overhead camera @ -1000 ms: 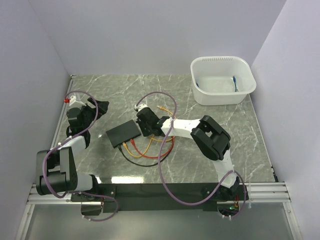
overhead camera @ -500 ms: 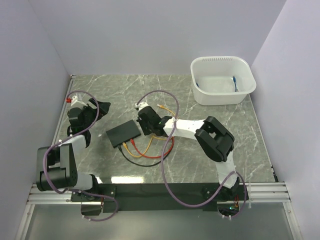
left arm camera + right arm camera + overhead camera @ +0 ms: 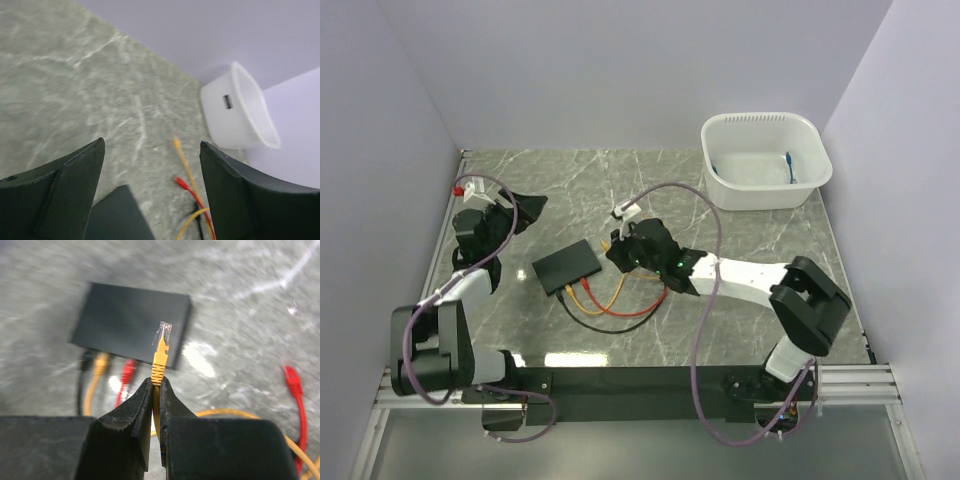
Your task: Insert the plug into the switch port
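Orange plug point(image 3: 160, 354), pinched (wrist and top views)

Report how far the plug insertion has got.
Done: the yellow-booted clear network plug is picked up, pinched in the right jaws. A black cable, a yellow cable and a red cable sit plugged into one edge of the flat matte-black box. In hand: the plug is held clear of the box, in no port. Left: align it with a port and push in. The left jaws stand open, empty.
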